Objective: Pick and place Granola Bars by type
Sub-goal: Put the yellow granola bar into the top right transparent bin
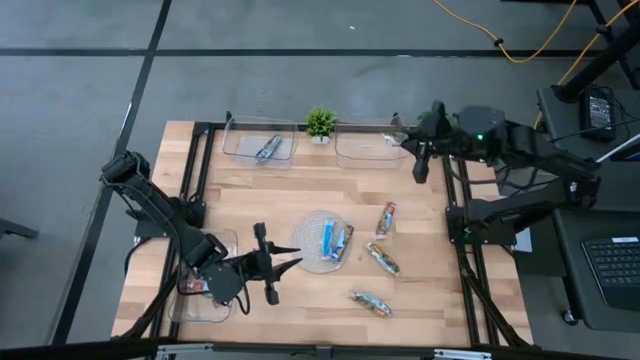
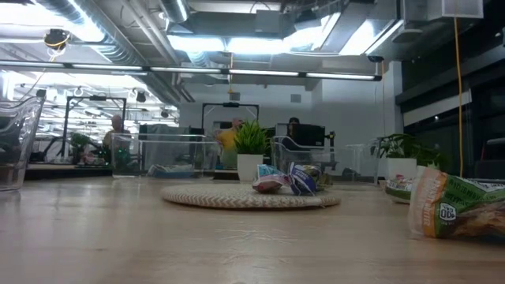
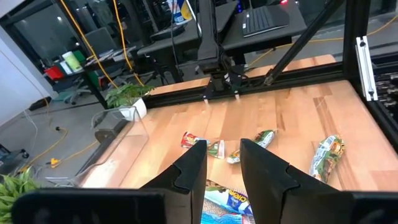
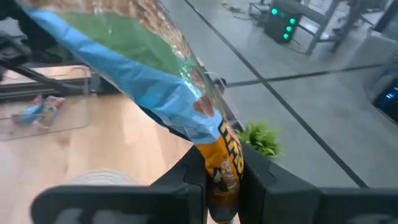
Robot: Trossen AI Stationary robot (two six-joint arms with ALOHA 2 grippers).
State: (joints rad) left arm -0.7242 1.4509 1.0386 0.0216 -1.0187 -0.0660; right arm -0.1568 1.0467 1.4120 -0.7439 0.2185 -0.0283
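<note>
Two blue granola bars (image 1: 335, 240) lie on a round woven mat (image 1: 308, 228) at mid-table. To their right, a red bar (image 1: 386, 220) and two green ones (image 1: 382, 258) (image 1: 370, 302) lie flat on the wood. Another blue bar (image 1: 268, 148) rests in the far left clear tray (image 1: 240, 135). My left gripper (image 1: 285, 262) hovers open just left of the mat, pointing at it, its fingers (image 3: 193, 171) empty. My right gripper (image 1: 408, 138) is raised by the far right tray (image 1: 360, 150), shut on a blue, green and orange bar (image 4: 143, 68). My right gripper pinches the bar's orange end (image 4: 222, 163) between its two fingers. The rest of the wrapper sticks out past the fingertips, along the way they point. The bar is lifted clear of the table.
A small potted plant (image 1: 320, 122) stands between the two far trays. A third clear tray (image 1: 205, 295) sits under my left arm at the near left, with something red in it. Black frame rails run along the table's left and right sides.
</note>
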